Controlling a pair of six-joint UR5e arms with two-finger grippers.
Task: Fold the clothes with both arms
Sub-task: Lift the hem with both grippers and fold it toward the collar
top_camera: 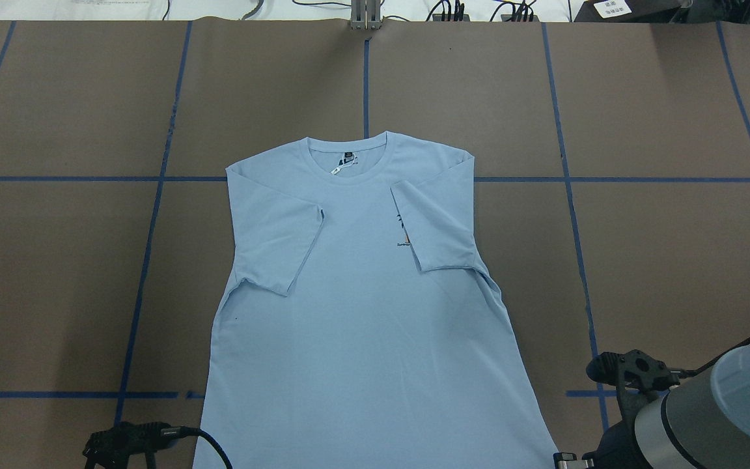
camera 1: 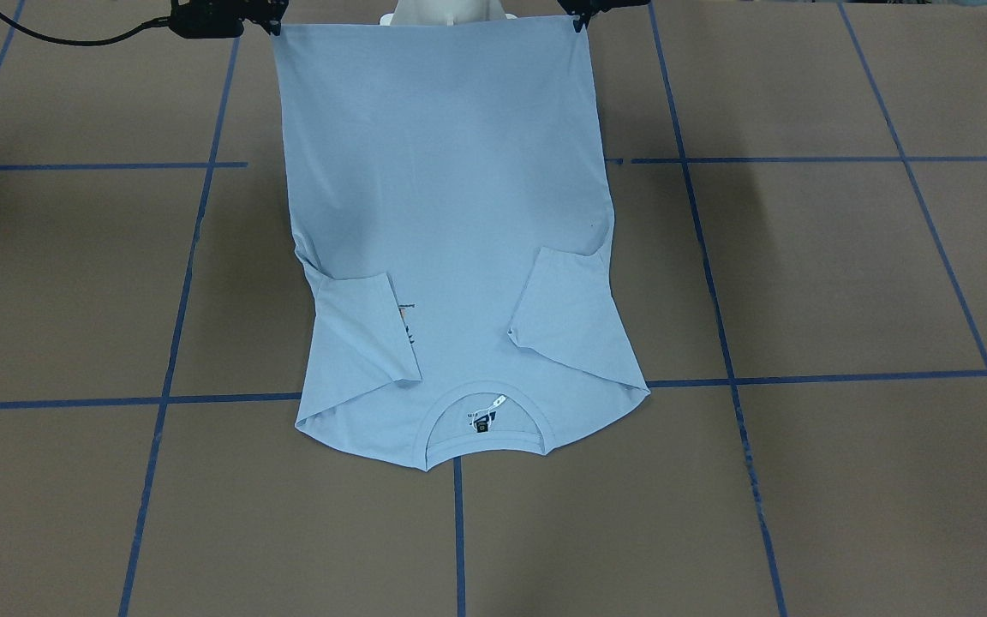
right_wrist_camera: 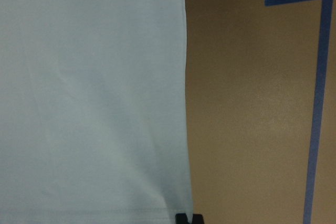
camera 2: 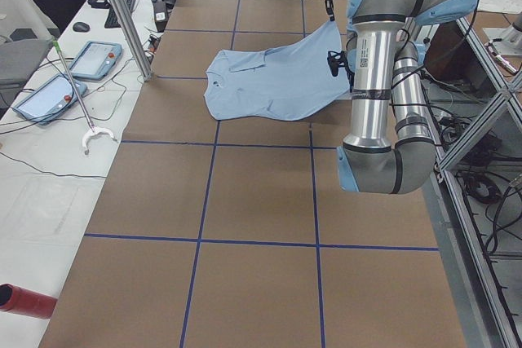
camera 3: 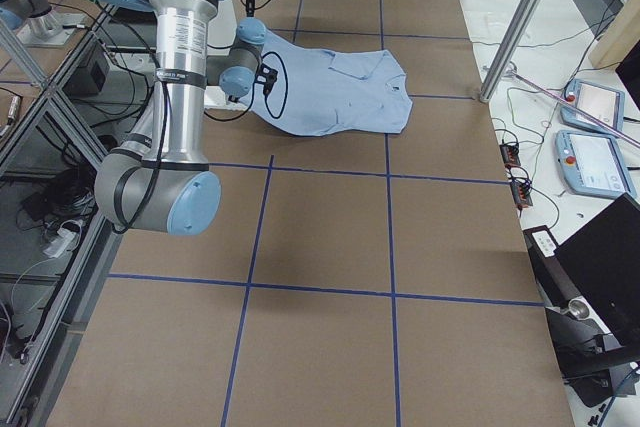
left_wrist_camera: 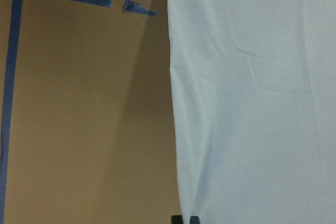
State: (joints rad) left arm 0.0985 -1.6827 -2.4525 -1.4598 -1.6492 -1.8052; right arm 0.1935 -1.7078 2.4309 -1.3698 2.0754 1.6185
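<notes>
Both hem corners of the T-shirt (camera 1: 442,197) are pinched. The left gripper (camera 1: 581,20) is closed tight on one corner and the right gripper (camera 1: 273,26) on the other. In each wrist view only thin cloth is seen between the black fingertips (left_wrist_camera: 179,219).

Between the two grippers the hem is stretched taut and held up off the table (camera 1: 845,257). From there, as the side views show, the cloth is sloped down and away from them. The far end, well away from both grippers, is laid flat on the table. The collar (camera 1: 483,444) is found at the farthest point, with the black label (camera 1: 481,422) inside it.

Both sleeves are folded inward over the chest. The left-side sleeve (camera 1: 566,313) is on the left gripper's side and the right-side sleeve (camera 1: 365,330) on the right gripper's side. The print (camera 1: 408,321) is half covered by the latter. Blue tape lines (camera 1: 802,160) are seen on the table outboard of each gripper.
</notes>
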